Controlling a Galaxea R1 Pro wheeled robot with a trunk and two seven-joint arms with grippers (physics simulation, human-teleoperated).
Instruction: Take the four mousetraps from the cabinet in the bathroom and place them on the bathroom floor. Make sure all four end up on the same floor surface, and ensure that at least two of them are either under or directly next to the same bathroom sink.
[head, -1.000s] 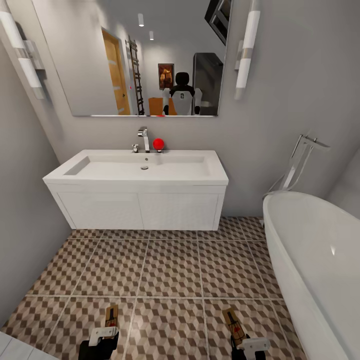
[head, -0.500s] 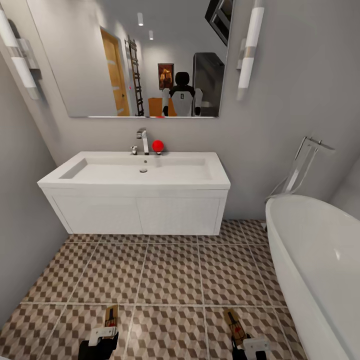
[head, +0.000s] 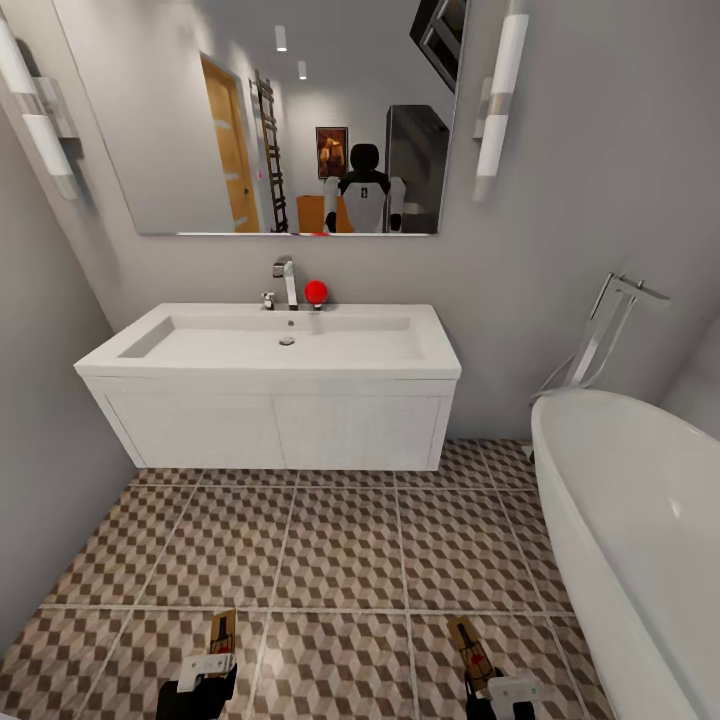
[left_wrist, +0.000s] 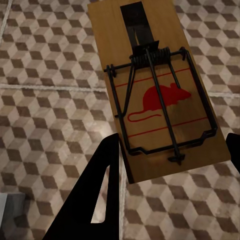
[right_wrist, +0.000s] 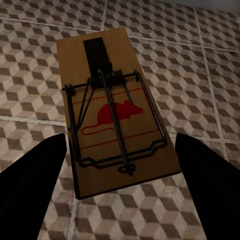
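You are facing the bathroom sink, its white basin and chrome tap set on the wall-hung vanity, with a red ball beside the tap and a mirror above showing the robot's reflection; the white bathtub stands along your right side; the bathroom floor of cube-patterned tiles spreads between you and the vanity. Your left tool sits low at the near edge of the head view with a mousetrap sticking forward from it; in the left wrist view that mousetrap lies flat between the two dark fingers, held above the tiles, the red mouse print and the wire bar facing up; the fingers are closed in on its near end. Your right tool likewise holds a second mousetrap pointing forward over the floor; in the right wrist view this mousetrap sits between wide-set dark fingers, and whether they actually press its edges I cannot tell from here. Both traps are well apart from the sink, over the nearest row of tiles.
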